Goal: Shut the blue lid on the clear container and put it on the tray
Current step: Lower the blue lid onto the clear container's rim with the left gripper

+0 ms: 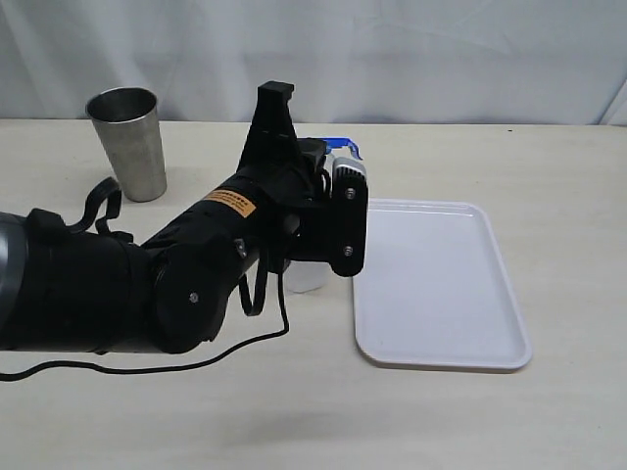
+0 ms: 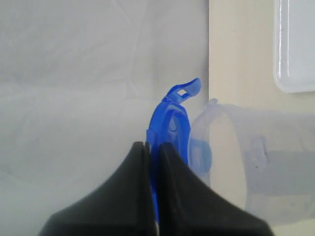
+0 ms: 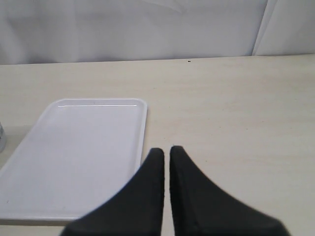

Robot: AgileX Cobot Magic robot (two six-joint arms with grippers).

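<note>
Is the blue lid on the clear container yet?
Not yet. The left wrist view shows the left end effector pinching the blue lid edge-on beside the clear container, its mouth uncovered.

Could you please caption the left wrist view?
Shut left gripper pinching the blue plastic lid beside the translucent plastic container.

Black right hand [image 3: 166, 150], jaws pressed together, above the beige table [image 3: 236, 108], just beside the white tray [image 3: 74, 147]
</note>
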